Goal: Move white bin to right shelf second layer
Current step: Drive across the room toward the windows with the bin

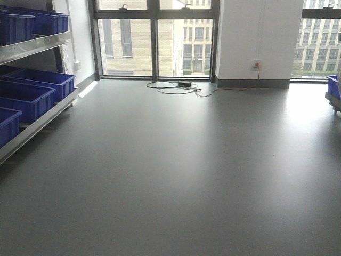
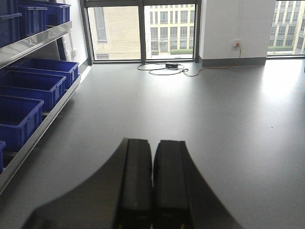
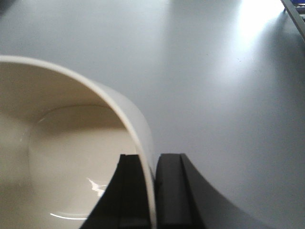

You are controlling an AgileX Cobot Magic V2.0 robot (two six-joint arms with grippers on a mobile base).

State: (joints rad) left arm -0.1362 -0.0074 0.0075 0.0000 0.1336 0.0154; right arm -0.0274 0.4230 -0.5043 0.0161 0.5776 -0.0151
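In the right wrist view the white bin (image 3: 71, 143) fills the lower left, glossy cream inside, held above the grey floor. My right gripper (image 3: 151, 160) is shut on its rim wall, one finger inside the bin and one outside. My left gripper (image 2: 152, 145) shows in the left wrist view with its two black fingers pressed together and nothing between them, above bare floor. A steel rail (image 3: 294, 14) crosses the top right corner of the right wrist view. At the right edge of the front view a steel rack edge (image 1: 333, 101) carries a blue crate. The roller lanes of the right shelf second layer are out of view.
A steel rack with several blue crates (image 1: 32, 90) runs along the left wall, also in the left wrist view as blue crates (image 2: 33, 83). Black cables and a power box (image 1: 184, 85) lie on the floor by the windows. A white pillar (image 1: 258, 40) stands at the back.
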